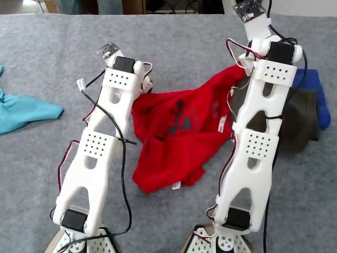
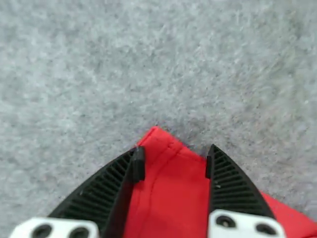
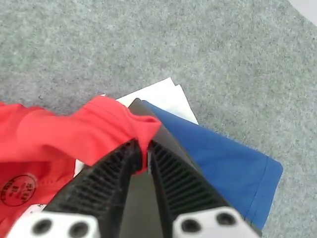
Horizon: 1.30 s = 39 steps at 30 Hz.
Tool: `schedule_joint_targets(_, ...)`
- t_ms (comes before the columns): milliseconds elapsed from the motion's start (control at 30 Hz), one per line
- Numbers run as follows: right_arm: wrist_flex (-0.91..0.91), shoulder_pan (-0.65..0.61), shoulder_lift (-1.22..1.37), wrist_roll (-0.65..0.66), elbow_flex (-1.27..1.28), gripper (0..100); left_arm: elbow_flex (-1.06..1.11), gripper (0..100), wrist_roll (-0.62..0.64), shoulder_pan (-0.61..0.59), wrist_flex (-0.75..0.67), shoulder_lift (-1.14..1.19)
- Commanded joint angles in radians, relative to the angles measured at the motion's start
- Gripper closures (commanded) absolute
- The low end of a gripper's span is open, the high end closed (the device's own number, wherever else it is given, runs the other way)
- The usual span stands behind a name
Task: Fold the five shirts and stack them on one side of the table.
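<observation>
On the grey worktop (image 1: 47,47) the red shirt (image 1: 168,153) lies crumpled near the middle, my right tool (image 3: 143,148) pinched tight on one edge above the dark shirt (image 3: 218,153), my left tool (image 2: 173,161) spread apart astride another corner.

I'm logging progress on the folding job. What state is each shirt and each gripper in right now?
red shirt: unfolded, crumpled between the arms.
teal shirt: unfolded, at the table's edge.
dark shirt: folded, on top of the blue shirt.
blue shirt: folded, in the stack.
white piece: flat, under the blue shirt.
left gripper: open, straddling a corner of the red shirt.
right gripper: shut on the red shirt.
</observation>
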Motion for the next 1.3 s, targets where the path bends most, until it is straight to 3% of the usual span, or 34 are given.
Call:
schedule_joint_targets(0, 0.000, -0.014, -0.008, 0.008, -0.031, 98.4, -0.002, 77, 0.064, -0.019, -0.018, -0.012)
schedule_joint_targets(400, -0.002, -0.014, -0.008, 0.008, -0.030, 98.4, -0.013, 80, 0.069, -0.018, -0.017, 0.054)
schedule_joint_targets(933, -0.003, -0.015, -0.008, 0.008, -0.030, 98.4, -0.013, 95, 0.006, -0.018, -0.107, 0.055)
schedule_joint_targets(1100, -0.003, -0.015, -0.008, 0.008, -0.030, 98.4, -0.021, 97, -0.074, -0.018, -0.146, 0.054)
schedule_joint_targets(1267, 0.002, -0.026, -0.016, -0.003, -0.044, 98.4, -0.193, 97, -0.213, -0.028, -0.135, 0.054)
